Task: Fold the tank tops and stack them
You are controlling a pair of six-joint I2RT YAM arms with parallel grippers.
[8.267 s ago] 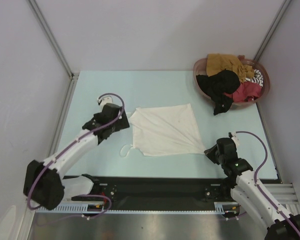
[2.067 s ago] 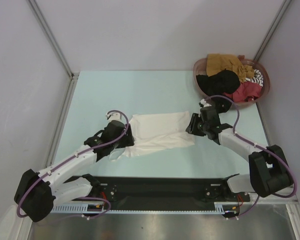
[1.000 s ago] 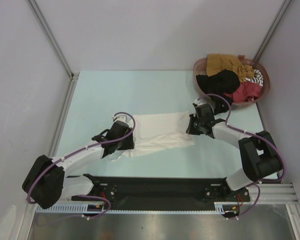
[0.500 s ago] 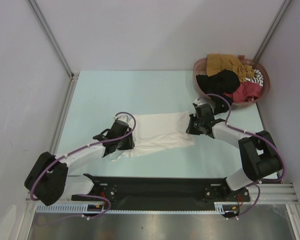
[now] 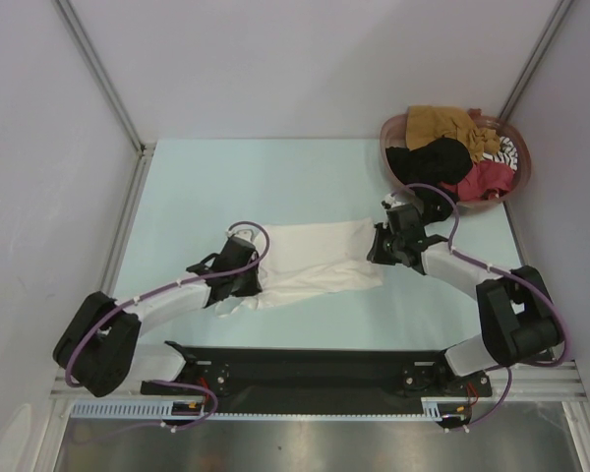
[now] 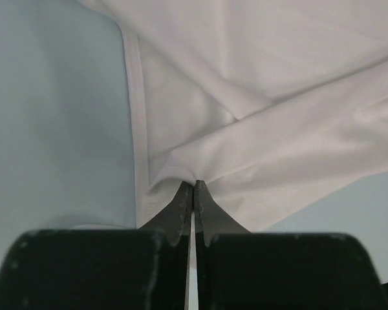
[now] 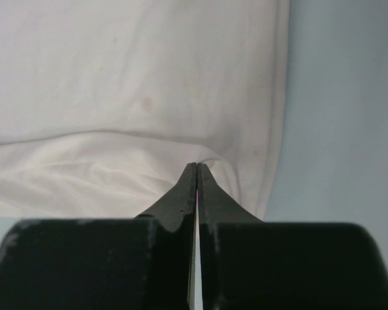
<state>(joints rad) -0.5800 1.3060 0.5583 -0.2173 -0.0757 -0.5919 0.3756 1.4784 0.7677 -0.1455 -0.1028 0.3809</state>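
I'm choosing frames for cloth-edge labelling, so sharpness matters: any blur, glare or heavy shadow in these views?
Top external: even soft light, no glare, only faint shadows by the arms; the white tank top looks crisp. Left wrist: hem and folds are sharp, but the left gripper body, close to the lens, is dark and soft. Right wrist: likewise for the right gripper; cloth evenly lit, slightly warm-toned.

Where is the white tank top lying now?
In the top view the white tank top lies near the middle of the table, its ends pinched by the left claw and the right claw.
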